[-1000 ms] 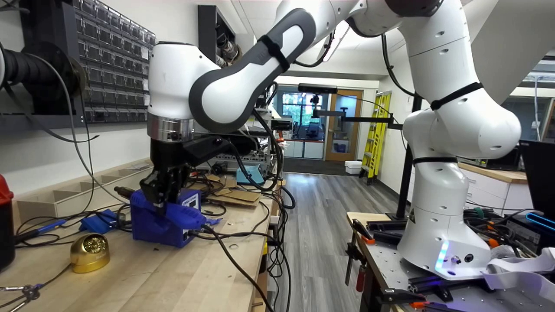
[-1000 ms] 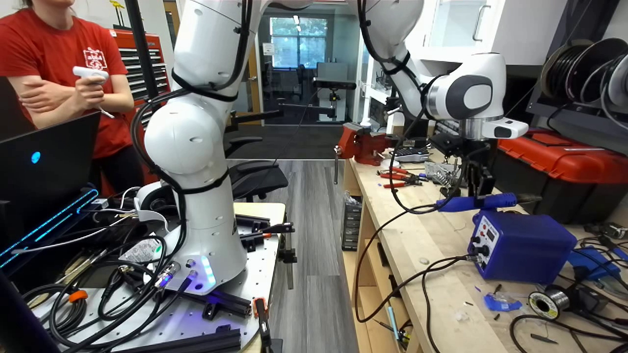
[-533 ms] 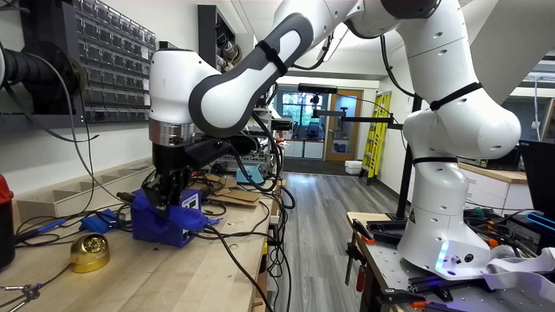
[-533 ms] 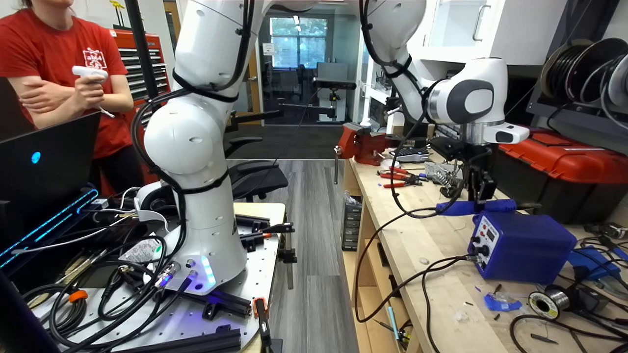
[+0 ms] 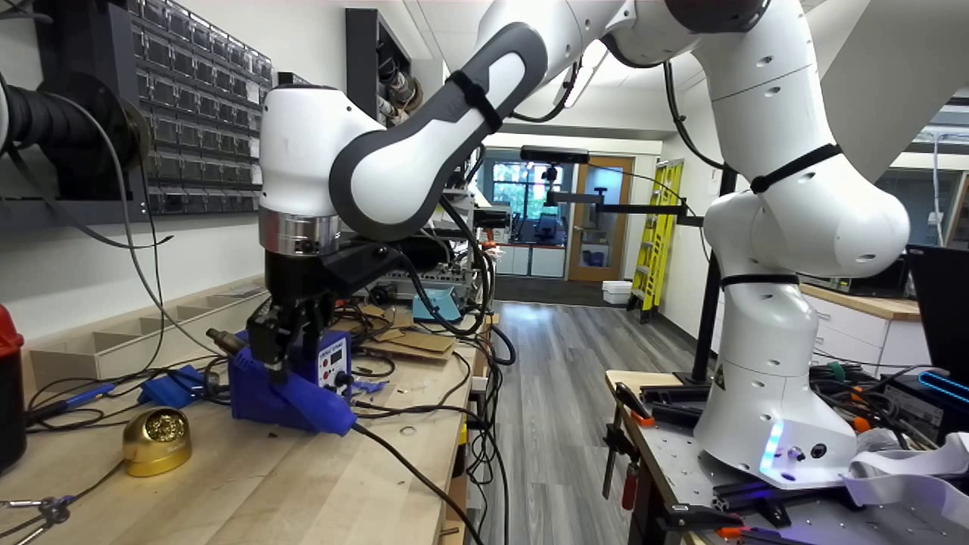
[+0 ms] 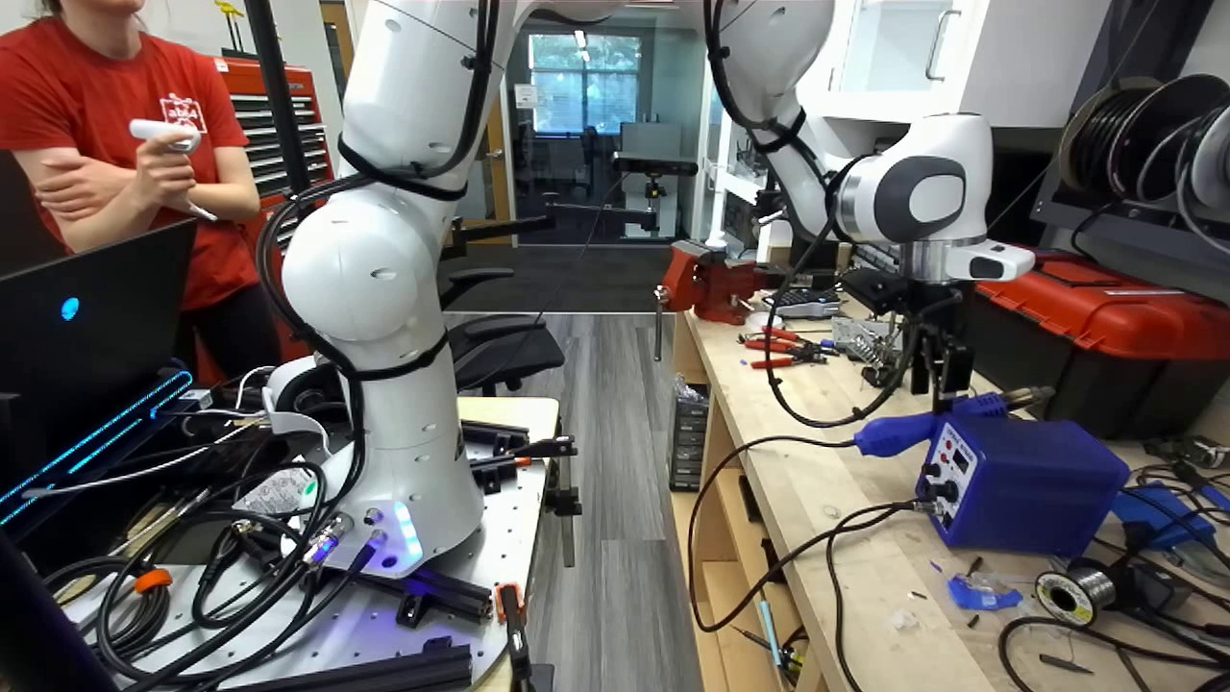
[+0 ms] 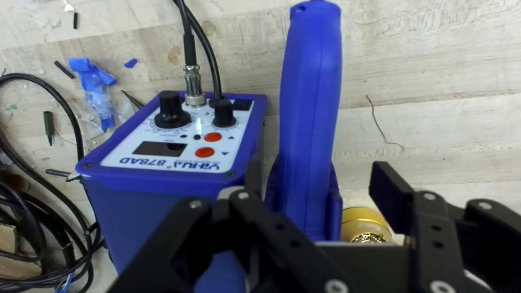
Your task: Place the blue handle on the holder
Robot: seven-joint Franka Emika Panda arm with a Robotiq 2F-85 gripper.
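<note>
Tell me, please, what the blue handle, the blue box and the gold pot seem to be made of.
Blue handle: probably hard plastic, satin; a fine seam runs along it.
Blue box: painted metal or plastic, low sheen; its smooth, even colour leaves it open.
Gold pot: likely polished metal, judging by its bright highlights.

we see an electronics workshop: wooden workbench (image 6: 826,476) below the gripper (image 7: 319,175), pliers (image 6: 783,362) and vise (image 6: 716,288) to one side, solder spool (image 6: 1066,598) opposite.
</note>
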